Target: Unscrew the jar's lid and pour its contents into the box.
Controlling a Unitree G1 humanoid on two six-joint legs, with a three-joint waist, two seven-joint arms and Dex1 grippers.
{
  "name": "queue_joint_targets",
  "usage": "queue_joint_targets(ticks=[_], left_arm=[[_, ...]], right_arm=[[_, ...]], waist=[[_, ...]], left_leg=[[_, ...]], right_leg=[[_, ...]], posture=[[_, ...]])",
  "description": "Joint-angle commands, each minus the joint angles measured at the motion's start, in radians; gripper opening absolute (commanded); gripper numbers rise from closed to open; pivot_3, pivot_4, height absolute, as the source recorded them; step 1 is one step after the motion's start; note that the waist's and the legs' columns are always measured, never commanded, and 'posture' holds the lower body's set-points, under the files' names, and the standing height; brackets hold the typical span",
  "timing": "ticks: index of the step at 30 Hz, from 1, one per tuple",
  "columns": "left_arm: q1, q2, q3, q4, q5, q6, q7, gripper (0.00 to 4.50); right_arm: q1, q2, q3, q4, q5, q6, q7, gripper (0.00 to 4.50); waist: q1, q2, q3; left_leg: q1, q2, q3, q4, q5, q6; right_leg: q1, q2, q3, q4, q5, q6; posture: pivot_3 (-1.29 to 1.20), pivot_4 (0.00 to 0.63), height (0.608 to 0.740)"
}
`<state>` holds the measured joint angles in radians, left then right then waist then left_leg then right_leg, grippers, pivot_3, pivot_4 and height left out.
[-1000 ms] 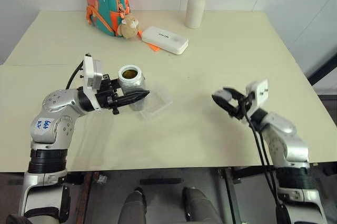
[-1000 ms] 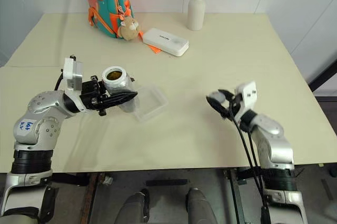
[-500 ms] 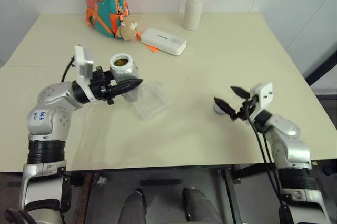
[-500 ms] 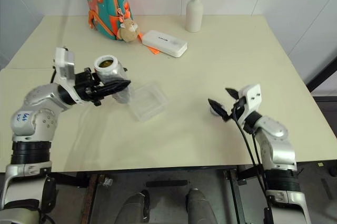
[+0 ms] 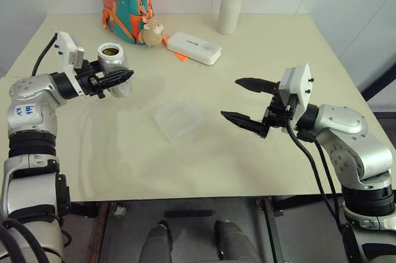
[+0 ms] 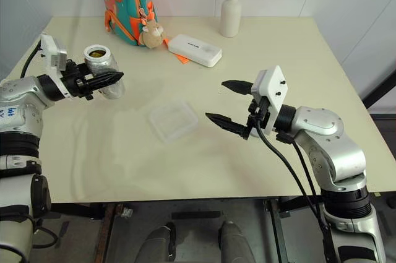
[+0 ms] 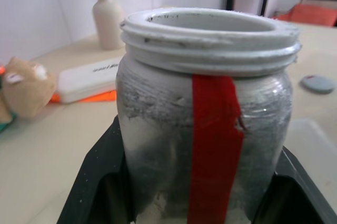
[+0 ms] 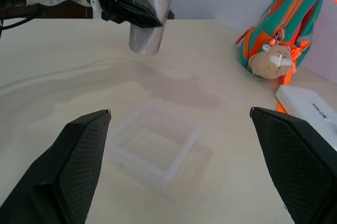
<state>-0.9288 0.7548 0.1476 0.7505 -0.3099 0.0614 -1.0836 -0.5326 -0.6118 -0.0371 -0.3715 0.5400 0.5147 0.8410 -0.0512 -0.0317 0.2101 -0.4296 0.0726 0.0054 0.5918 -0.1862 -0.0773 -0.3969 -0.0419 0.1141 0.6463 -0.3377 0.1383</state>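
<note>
My left gripper [image 5: 119, 79] is shut on the jar [image 5: 114, 70], holding it upright above the table's left side, well to the left of the box. The jar is silvery with a red strip [image 7: 216, 145] and stands open; dark contents [image 5: 110, 51] show in its mouth. The box [image 5: 178, 119], a clear shallow tray, lies mid-table. My right gripper [image 5: 231, 98] hovers open to the right of the box with nothing between its fingers, pointing toward it. The lid [image 7: 318, 83], a flat grey disc, lies on the table to the right of the box.
At the back of the table stand a teal and orange backpack [image 5: 122, 0] with a plush toy [image 5: 150, 31], a white oblong case [image 5: 193, 47] and a white vase [image 5: 229, 10]. Bare tabletop surrounds the box [image 8: 155, 147].
My right gripper opened, left the lid on the table, then rose and swung in toward the box. My left arm carried the jar away from the box, to the left and farther back.
</note>
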Motion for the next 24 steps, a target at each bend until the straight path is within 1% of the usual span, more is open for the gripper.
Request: queue_joint_targets(ticks=[1, 3, 5, 7, 9, 10, 11, 12, 13, 16, 18, 20, 23, 24], left_arm=[[0.012, -0.023, -0.014, -0.051, 0.053, -0.082, 0.06, 1.97], [0.032, -0.038, -0.036, -0.088, 0.109, -0.162, 0.112, 1.97], [0.033, -0.062, -0.035, -0.117, 0.127, -0.2, 0.158, 1.97], [0.033, -0.071, -0.063, -0.146, 0.189, -0.275, 0.212, 1.97], [0.028, -0.079, -0.099, -0.167, 0.315, -0.334, 0.371, 1.97], [0.033, -0.08, -0.113, -0.177, 0.391, -0.374, 0.477, 1.97], [0.045, -0.074, -0.14, -0.177, 0.493, -0.472, 0.594, 1.97], [0.053, -0.069, -0.159, -0.173, 0.559, -0.544, 0.67, 1.97], [0.058, -0.057, -0.188, -0.178, 0.668, -0.601, 0.799, 1.97], [0.048, -0.023, -0.29, -0.181, 0.957, -0.685, 1.121, 1.97], [0.011, 0.017, -0.406, -0.202, 1.224, -0.667, 1.409, 1.97], [-0.036, 0.047, -0.523, -0.202, 1.439, -0.631, 1.635, 1.97], [-0.103, 0.056, -0.64, -0.158, 1.608, -0.58, 1.825, 1.97], [-0.128, 0.049, -0.67, -0.132, 1.642, -0.564, 1.853, 1.97]], right_arm=[[0.024, -0.007, -0.001, -0.027, -0.001, -0.005, -0.003, 4.45], [0.037, -0.003, -0.007, -0.024, -0.001, -0.003, -0.011, 4.45], [0.049, -0.003, -0.013, -0.019, -0.002, -0.003, -0.015, 4.45], [0.062, -0.005, -0.018, -0.016, -0.003, -0.006, -0.017, 4.45], [0.072, -0.004, -0.022, -0.012, -0.006, -0.01, -0.023, 4.45], [0.075, -0.002, -0.024, -0.012, -0.006, -0.011, -0.028, 4.45], [0.077, 0.001, -0.028, -0.008, -0.007, -0.012, -0.034, 4.45], [0.077, 0.003, -0.029, -0.006, -0.007, -0.013, -0.039, 4.45], [0.078, 0.007, -0.03, -0.003, -0.007, -0.014, -0.043, 4.45], [0.079, 0.013, -0.022, 0.003, -0.013, -0.021, -0.048, 4.45], [0.074, 0.027, -0.019, 0.008, -0.015, -0.026, -0.059, 4.45], [0.07, 0.039, -0.014, 0.013, -0.02, -0.032, -0.069, 4.45], [0.068, 0.053, -0.009, 0.012, -0.023, -0.033, -0.083, 4.45], [0.068, 0.059, -0.009, 0.012, -0.025, -0.034, -0.086, 4.45]], waist=[[0.002, 0.0, 0.0], [0.006, 0.0, 0.0], [0.011, 0.0, 0.0], [0.015, 0.0, 0.0], [0.018, 0.0, 0.0], [0.019, 0.0, 0.0], [0.021, 0.0, 0.0], [0.022, 0.0, 0.0], [0.022, 0.0, 0.0], [0.024, 0.0, 0.0], [0.024, 0.0, 0.0], [0.025, 0.0, 0.0], [0.028, 0.0, 0.0], [0.028, 0.0, 0.0]], left_leg=[[-0.001, 0.0, 0.0, 0.0, 0.0, 0.0], [-0.001, 0.0, 0.0, 0.0, 0.0, 0.0], [-0.001, 0.0, 0.0, 0.001, 0.0, 0.0], [-0.002, 0.0, 0.0, 0.001, 0.0, 0.0], [-0.002, 0.0, 0.001, 0.002, 0.0, 0.0], [-0.002, 0.0, 0.001, 0.002, 0.0, 0.0], [-0.002, 0.0, 0.001, 0.003, 0.0, 0.0], [-0.002, 0.0, 0.001, 0.003, 0.0, 0.0], [-0.002, 0.0, 0.001, 0.004, 0.0, 0.0], [-0.002, 0.0, 0.002, 0.004, 0.0, 0.001], [-0.002, 0.0, 0.002, 0.005, -0.001, 0.001], [-0.002, 0.0, 0.002, 0.005, -0.001, 0.001], [-0.002, -0.001, 0.002, 0.005, -0.001, 0.001], [-0.003, -0.001, 0.002, 0.005, -0.001, 0.001]], right_leg=[[0.0, 0.0, 0.0, 0.0, 0.0, 0.0], [0.0, 0.0, 0.0, -0.001, 0.0, 0.0], [-0.001, 0.0, 0.0, -0.001, 0.0, 0.0], [-0.001, 0.0, 0.0, 0.0, 0.0, 0.0], [-0.001, 0.0, 0.0, 0.0, 0.0, 0.001], [-0.001, 0.0, 0.0, 0.0, 0.0, 0.001], [-0.001, 0.0, 0.001, 0.0, 0.0, 0.001], [-0.001, 0.0, 0.001, 0.0, 0.001, 0.002], [-0.001, 0.0, 0.001, 0.0, 0.001, 0.002], [-0.001, 0.0, 0.002, 0.0, 0.002, 0.003], [-0.001, 0.0, 0.002, 0.0, 0.002, 0.003], [-0.001, 0.0, 0.002, 0.0, 0.002, 0.004], [-0.001, 0.0, 0.003, 0.0, 0.002, 0.004], [-0.001, 0.0, 0.003, 0.0, 0.003, 0.004]], posture=[[0.0, 0.15, 0.74], [0.0, 0.15, 0.74], [0.0, 0.15, 0.74], [0.0, 0.15, 0.74], [0.0, 0.15, 0.74], [0.0, 0.15, 0.74], [0.0, 0.15, 0.74], [0.0, 0.15, 0.74], [0.0, 0.15, 0.74], [0.0, 0.15, 0.74], [0.0, 0.15, 0.74], [0.0, 0.15, 0.74], [0.0, 0.15, 0.74], [0.0, 0.15, 0.74]])
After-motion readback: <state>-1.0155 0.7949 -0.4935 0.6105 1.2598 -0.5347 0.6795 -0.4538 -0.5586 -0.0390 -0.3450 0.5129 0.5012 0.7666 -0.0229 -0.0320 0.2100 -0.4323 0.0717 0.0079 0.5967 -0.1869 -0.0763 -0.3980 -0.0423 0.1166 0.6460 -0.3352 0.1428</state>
